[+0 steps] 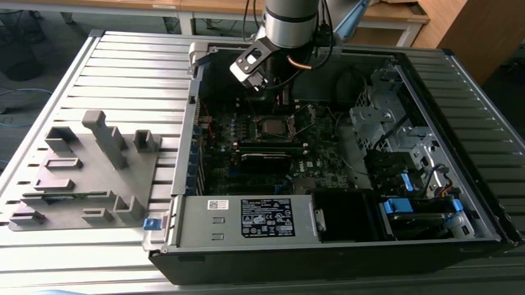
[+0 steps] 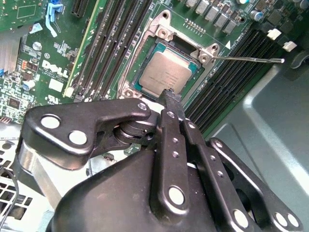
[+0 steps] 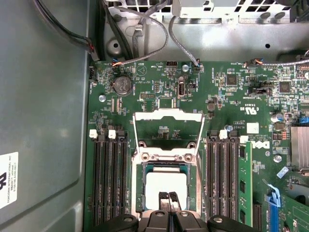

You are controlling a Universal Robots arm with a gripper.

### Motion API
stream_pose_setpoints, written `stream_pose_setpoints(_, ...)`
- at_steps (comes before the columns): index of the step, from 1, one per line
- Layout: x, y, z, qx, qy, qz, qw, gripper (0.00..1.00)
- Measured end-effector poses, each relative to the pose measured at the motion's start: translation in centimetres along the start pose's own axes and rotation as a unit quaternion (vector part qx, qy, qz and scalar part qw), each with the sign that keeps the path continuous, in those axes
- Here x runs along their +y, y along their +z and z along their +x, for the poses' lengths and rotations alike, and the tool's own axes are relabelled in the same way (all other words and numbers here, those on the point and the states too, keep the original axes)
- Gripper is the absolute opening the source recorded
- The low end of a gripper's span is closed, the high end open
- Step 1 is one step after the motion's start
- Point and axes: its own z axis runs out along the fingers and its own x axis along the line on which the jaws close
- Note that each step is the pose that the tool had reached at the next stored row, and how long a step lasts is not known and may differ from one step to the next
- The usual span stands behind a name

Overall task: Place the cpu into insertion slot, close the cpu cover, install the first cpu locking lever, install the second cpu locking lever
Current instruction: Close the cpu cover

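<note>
The cpu (image 3: 166,186) lies flat in the insertion slot (image 3: 140,193), its pale metal face up; it also appears in the second wrist view as the cpu (image 2: 166,75) within the silvery slot rim (image 2: 161,32). The cpu cover (image 3: 167,114) stands swung open on its hinge, away from the chip. My gripper (image 3: 168,198) hovers just over the near edge of the cpu, fingers together with nothing between them; in the second wrist view the gripper (image 2: 170,95) sits at the chip's edge. A thin locking lever (image 2: 246,59) sticks out sideways, unlatched. In the exterior view the gripper (image 1: 264,93) hangs over the slot (image 1: 273,127).
Black memory slots (image 3: 110,179) flank the socket on both sides. Cables (image 3: 169,34) run along the case wall behind the board. A power supply (image 1: 262,218) and drive cage (image 1: 385,123) fill the case. A grey fixture plate (image 1: 82,172) lies on the exterior view's left.
</note>
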Motion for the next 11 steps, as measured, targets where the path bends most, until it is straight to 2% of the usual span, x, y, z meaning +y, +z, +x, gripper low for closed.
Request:
stream_pose_setpoints(5, 0.01, -0.1, 0.01, -0.0001, 0.0, 0.0, 1.0, 0.11)
stream_pose_setpoints(11, 0.04, -0.65, 0.02, 0.0, 0.0, 0.0, 1.0, 0.11)
